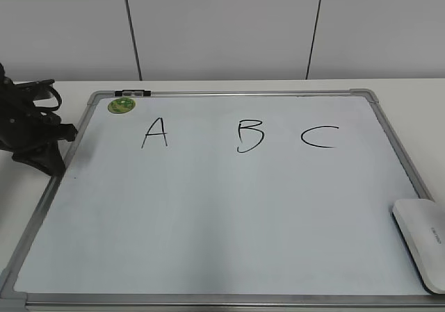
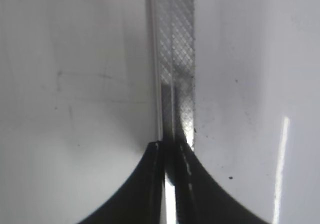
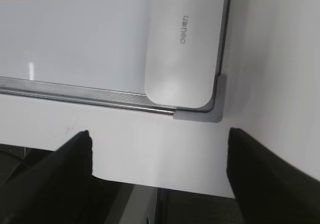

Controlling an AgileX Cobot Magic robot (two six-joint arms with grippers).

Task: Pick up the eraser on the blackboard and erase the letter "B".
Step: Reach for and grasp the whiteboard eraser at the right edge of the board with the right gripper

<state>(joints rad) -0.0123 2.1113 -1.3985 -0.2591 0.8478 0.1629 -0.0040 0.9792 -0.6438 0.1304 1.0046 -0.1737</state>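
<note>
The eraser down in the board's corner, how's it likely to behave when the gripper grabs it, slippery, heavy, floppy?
The eraser looks like a smooth rounded plastic shell, so it is probably rigid but somewhat slippery. It seems low and flat, so unlikely to roll or tip. Lying tight against the blackboard frame corner, it may slide rather than lift cleanly when the open right gripper closes.

The left gripper (image 2: 170, 151) points nearly straight down, its dark fingers (image 2: 140, 184) pressed almost together over the frame (image 2: 175, 59), a grey cross-hatched metal strip. White surface (image 2: 75, 84) lies left of it; the board (image 2: 250, 84) lies right.
</note>
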